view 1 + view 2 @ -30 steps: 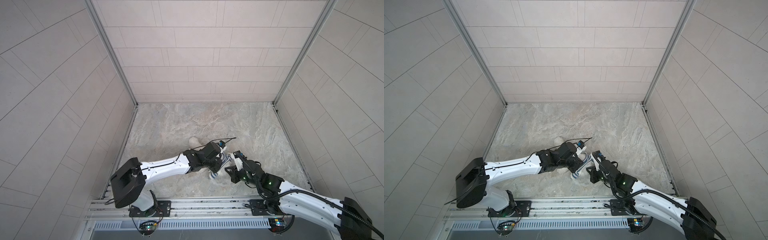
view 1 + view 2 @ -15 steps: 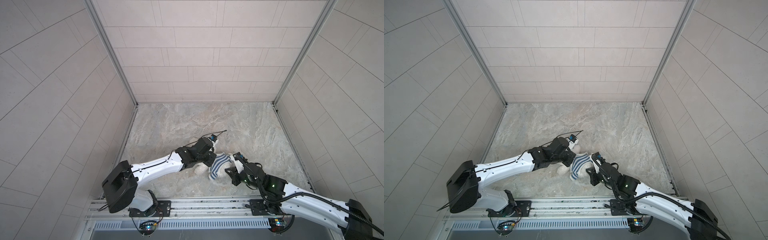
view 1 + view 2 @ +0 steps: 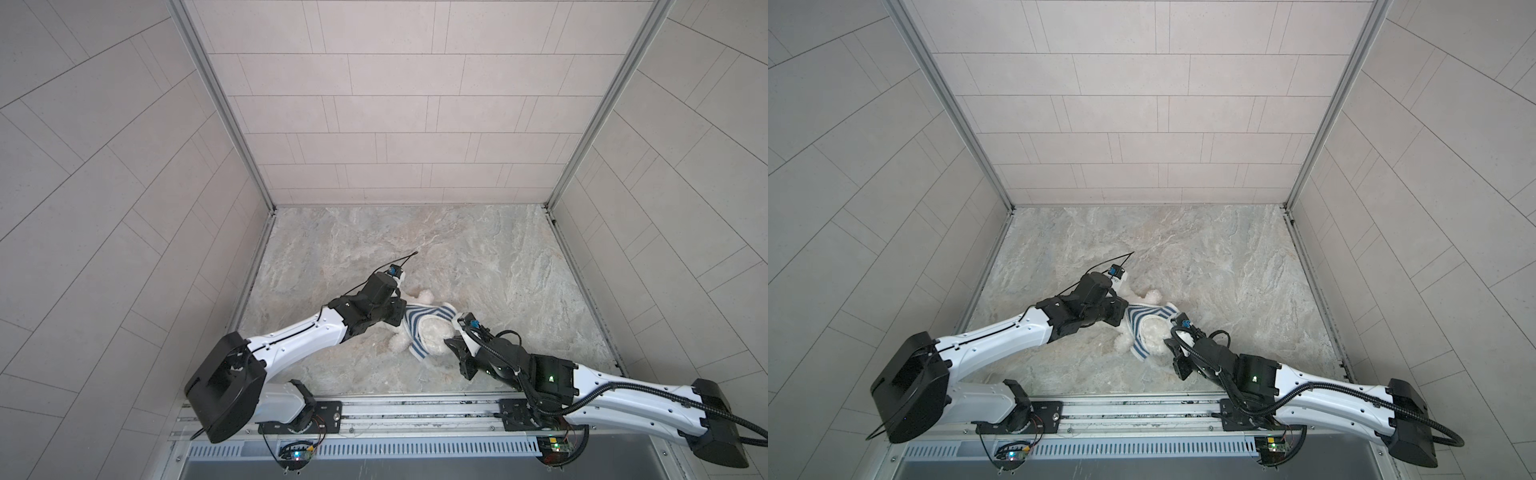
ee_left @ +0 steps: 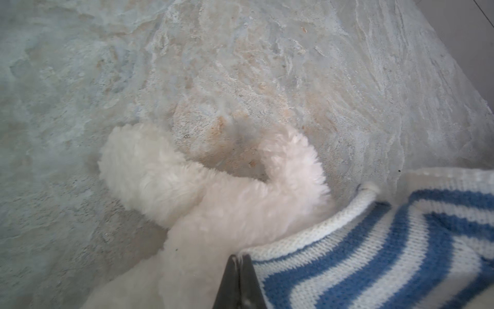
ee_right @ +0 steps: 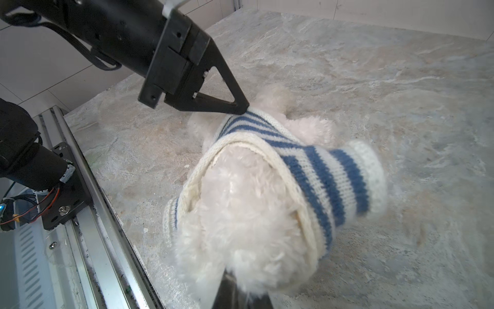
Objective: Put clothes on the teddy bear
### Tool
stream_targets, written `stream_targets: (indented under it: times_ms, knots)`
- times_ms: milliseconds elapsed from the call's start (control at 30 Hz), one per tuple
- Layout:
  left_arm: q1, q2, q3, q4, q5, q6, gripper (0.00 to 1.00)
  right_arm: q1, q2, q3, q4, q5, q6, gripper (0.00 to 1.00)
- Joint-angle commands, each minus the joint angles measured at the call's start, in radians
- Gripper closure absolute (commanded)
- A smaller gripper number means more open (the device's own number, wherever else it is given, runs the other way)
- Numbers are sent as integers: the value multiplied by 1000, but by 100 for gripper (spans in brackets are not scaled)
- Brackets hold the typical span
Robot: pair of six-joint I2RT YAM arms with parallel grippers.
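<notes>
A fluffy white plush bear (image 5: 240,214) wears a ribbed knit shirt (image 5: 328,176) of blue and white yarn on a matt, rough, stone-look table (image 5: 374,80). The left gripper (image 5: 243,107) is matt black plastic, and the rail (image 5: 107,254) is brushed metal.

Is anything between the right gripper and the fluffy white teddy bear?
Nothing visible. The right gripper is shut directly on the fur of the fluffy white teddy bear; the blue-and-white striped knitted sweater wraps its body, its hem pinched by the left gripper.
</notes>
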Motion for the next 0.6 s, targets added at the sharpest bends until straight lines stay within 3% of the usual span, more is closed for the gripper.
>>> stream_targets:
  times_ms: [0, 200, 267, 467, 567]
  knots:
    - [64, -36, -55, 4, -158, -28, 100, 28, -57, 24, -18, 53, -50, 100]
    - [111, -55, -93, 25, -186, -30, 100, 80, -82, 40, -6, 63, -105, 100]
    - [109, -49, -82, 30, -151, -25, 100, 106, -73, 53, 13, 64, -123, 100]
    - [-75, -58, -11, 56, 2, -53, 100, 159, 31, 146, 42, 114, -131, 100]
    - [-107, -109, -39, 90, 47, -123, 100, 160, 27, 175, 43, 184, -88, 100]
